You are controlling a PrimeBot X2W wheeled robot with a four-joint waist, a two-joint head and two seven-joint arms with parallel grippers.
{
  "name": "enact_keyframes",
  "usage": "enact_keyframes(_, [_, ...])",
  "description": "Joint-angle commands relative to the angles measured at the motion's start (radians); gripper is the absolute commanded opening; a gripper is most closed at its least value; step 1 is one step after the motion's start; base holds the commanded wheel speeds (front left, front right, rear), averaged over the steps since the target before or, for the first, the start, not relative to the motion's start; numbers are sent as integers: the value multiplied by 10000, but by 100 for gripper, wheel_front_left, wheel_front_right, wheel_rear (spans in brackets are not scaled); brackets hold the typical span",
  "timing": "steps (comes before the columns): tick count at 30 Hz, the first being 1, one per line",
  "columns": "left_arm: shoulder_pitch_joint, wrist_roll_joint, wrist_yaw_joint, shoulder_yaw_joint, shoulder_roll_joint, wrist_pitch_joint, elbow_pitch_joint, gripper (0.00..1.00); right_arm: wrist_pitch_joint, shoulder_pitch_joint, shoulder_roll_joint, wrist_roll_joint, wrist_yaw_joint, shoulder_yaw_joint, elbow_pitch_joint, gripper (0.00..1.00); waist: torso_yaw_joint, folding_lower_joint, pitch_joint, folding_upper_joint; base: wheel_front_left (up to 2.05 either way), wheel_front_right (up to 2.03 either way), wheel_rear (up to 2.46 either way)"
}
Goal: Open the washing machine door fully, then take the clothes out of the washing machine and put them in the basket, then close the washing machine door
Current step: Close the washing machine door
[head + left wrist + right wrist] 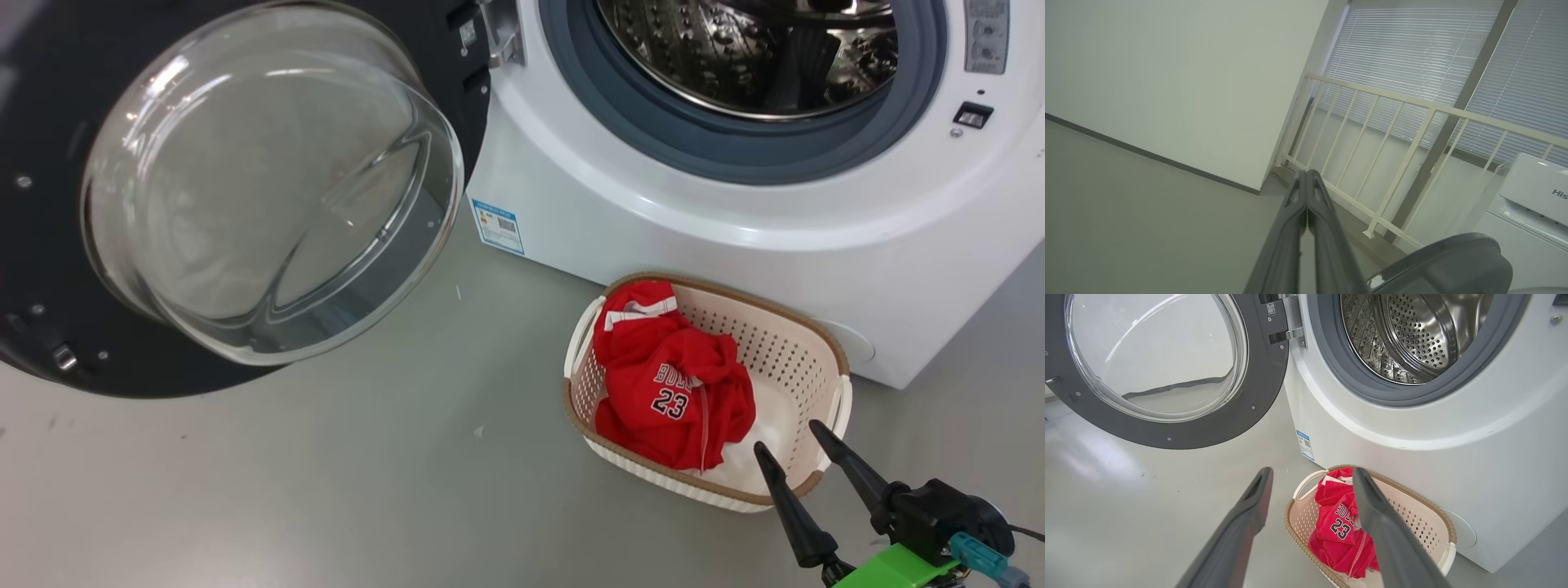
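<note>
Red clothes (671, 371) w/ black "23" (white-edged); cream perforated basket (785, 343), brown rim; white washing machine (694, 237).

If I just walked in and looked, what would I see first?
The bright red clothes, with a black, white-edged 23 on them, jump out first: they lie bunched in the cream basket on the floor before the washing machine. Next comes the washing machine door, swung wide open on the left, its big clear glass bowl bulging out.

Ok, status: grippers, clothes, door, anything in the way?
Right gripper open, empty, near basket. Left gripper shut, empty. Red clothes in basket, none seen in drum. Washing machine door wide open; nothing seen in its swing.
</note>
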Motion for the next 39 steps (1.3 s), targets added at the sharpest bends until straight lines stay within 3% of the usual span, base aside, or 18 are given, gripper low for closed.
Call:
enact_keyframes(1, [-384,-358,-63,75,844,488,122,0,-65,-129,-188,-71,48,162,-269,100,-39,1,187,0,0,0,0])
enact_keyframes(7, [-817,-981,-64,-394,1323,1438,1227,0,-65,-224,-352,-107,48,165,-310,100,-112,1,519,0,0,0,0])
enact_keyframes(12, [-1156,-1808,-64,-706,1340,2882,1943,0,-65,-302,-461,-142,48,172,-365,100,-181,1,802,0,0,0,0])
enact_keyframes(19, [-1349,-2159,-64,-997,1488,3794,2515,0,-65,-435,-604,-183,48,201,-433,100,-219,1,1126,0,0,0,0])
enact_keyframes(39, [-581,-3647,-65,-1948,1516,6013,1495,0,-65,-525,-514,-156,48,210,-350,100,-211,1,988,0,0,0,0])
